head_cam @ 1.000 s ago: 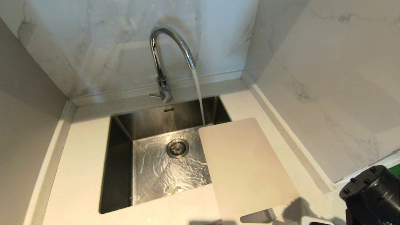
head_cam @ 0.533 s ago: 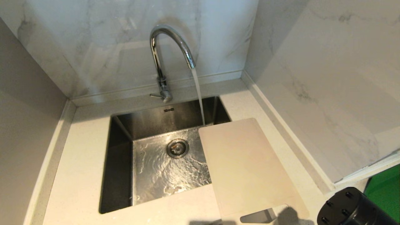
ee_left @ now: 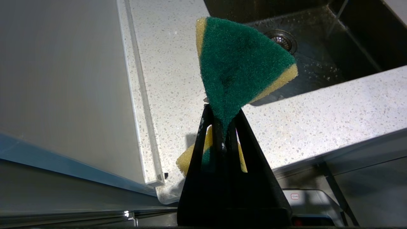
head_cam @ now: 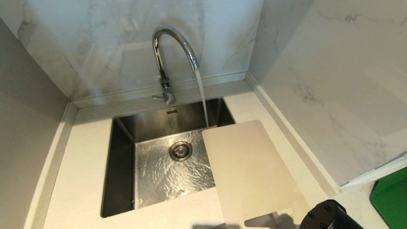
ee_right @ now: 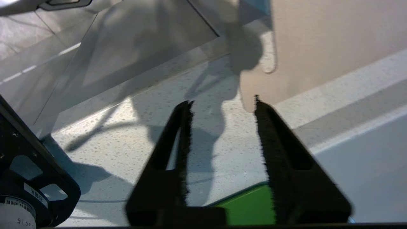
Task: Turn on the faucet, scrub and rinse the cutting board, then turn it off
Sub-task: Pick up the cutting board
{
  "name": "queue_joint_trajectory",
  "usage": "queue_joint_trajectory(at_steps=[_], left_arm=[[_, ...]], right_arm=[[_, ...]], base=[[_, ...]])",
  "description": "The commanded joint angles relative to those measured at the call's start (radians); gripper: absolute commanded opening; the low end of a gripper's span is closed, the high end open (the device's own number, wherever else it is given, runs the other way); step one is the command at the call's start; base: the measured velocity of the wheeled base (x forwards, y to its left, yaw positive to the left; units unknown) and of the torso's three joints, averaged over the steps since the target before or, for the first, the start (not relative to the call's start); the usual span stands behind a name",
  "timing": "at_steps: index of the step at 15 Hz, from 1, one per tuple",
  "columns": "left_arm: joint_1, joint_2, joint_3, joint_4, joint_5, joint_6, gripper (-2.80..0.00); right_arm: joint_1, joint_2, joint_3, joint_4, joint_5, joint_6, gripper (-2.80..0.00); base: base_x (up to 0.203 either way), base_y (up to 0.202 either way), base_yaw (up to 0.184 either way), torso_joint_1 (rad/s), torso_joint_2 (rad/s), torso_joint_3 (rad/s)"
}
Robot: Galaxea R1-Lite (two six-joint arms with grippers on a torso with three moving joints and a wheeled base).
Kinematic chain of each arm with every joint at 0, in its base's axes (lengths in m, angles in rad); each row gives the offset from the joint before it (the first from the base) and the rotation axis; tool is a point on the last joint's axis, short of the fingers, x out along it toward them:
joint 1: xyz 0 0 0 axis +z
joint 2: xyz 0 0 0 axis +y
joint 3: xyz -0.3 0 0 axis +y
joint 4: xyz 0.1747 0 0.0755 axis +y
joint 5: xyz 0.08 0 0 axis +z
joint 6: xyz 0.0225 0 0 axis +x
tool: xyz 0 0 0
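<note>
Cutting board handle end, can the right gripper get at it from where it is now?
Probably yes. The right gripper is open just short of the cutting board, whose near corner lies on bare countertop with nothing between them.

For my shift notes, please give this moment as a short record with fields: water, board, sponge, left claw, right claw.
water: running from the faucet into the sink
board: the board lies on the counter, one edge over the sink, handle slot at the near end
sponge: the sponge, green and yellow, is pinched in the left claw
left claw: the left claw is shut on the sponge, above the counter
right claw: the right claw is open, empty, near the board's corner
</note>
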Motion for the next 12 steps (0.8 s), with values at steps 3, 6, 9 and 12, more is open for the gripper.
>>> queue_joint_trajectory(at_steps=[3, 6, 9, 12], left_arm=[[0.001, 0.000, 0.000, 0.000, 0.001, 0.000, -2.80], [0.001, 0.000, 0.000, 0.000, 0.001, -0.001, -2.80], [0.001, 0.000, 0.000, 0.000, 0.001, 0.001, -2.80], [0.001, 0.000, 0.000, 0.000, 0.001, -0.001, -2.80]], right_arm=[[0.013, 0.020, 0.132, -0.205, 0.094, -0.062, 0.00], [0.013, 0.073, 0.144, -0.269, 0.137, -0.083, 0.00], [0.013, 0.080, 0.150, -0.273, 0.198, -0.120, 0.00], [0.007, 0.087, 0.151, -0.273, 0.209, -0.153, 0.00]], base=[[0.000, 0.000, 0.000, 0.000, 0.00, 0.000], [0.000, 0.000, 0.000, 0.000, 0.00, 0.000], [0.000, 0.000, 0.000, 0.000, 0.00, 0.000], [0.000, 0.000, 0.000, 0.000, 0.00, 0.000]])
